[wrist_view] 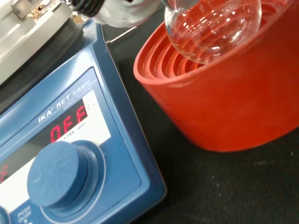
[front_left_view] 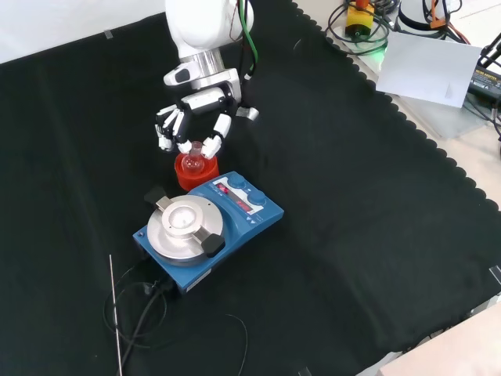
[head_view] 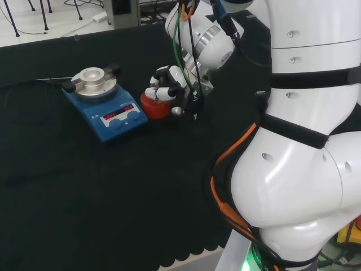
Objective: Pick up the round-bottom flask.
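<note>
The clear glass round-bottom flask (wrist_view: 212, 28) sits in the red ribbed stand (wrist_view: 233, 93), its bulb empty.

Arm (head_view: 299, 164): glossy white, rounded links, separated by black bands at the joints; small dark round screw recesses dot the shells. Wrist (front_left_view: 205, 66): a ribbed, silver-grey metal collar beneath the last white link, ending in a white flange with a dark oval mark. Cables: an orange cable (head_view: 228, 169) runs along the lower link; green (head_view: 179, 28) and orange wires and black leads run down beside the wrist. Hand (front_left_view: 192, 117): black body with white segmented shells on the fingers and thumb, pale rounded tips. A small grey block (front_left_view: 249, 113) projects at its side. Base: green light (head_view: 248, 261) beneath the lowest link.
</note>
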`<state>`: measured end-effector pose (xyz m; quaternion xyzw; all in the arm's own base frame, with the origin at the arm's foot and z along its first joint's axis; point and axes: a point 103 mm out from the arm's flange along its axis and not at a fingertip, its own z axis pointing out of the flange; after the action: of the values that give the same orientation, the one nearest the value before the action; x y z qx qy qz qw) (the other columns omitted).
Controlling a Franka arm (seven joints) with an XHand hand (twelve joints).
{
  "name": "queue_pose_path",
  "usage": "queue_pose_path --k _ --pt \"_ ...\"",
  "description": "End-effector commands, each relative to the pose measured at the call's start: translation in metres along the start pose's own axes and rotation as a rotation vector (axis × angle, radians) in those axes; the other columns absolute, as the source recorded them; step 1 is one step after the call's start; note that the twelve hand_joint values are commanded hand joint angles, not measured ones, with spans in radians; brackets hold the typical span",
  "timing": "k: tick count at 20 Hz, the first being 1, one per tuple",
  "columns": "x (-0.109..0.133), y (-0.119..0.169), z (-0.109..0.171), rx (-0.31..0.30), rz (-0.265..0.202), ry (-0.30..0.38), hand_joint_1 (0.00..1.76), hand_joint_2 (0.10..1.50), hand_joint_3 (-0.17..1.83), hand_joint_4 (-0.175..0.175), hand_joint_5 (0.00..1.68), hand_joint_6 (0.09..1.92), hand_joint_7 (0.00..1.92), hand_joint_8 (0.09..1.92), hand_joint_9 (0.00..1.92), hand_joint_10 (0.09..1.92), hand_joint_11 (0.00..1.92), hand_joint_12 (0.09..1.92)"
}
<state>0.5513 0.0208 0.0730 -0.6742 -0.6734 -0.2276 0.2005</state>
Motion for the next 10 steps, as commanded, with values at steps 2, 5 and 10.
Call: queue_pose_path --k 2,5,10 --pt "0.009 0.004 -0.012 -0.036 -0.010 -0.024 1.03 0.84 0.55 0.175 1.00 1.09 0.58 0.54 0.71 0.52 0.13 1.33" --pt "0.012 0.005 -0.015 -0.035 -0.017 -0.026 1.03 0.83 0.58 0.175 1.00 1.10 0.59 0.54 0.73 0.52 0.15 1.34" --pt "0.028 0.009 -0.031 -0.008 -0.028 -0.036 1.03 0.82 0.59 0.175 1.01 1.09 0.59 0.54 0.73 0.52 0.16 1.33"
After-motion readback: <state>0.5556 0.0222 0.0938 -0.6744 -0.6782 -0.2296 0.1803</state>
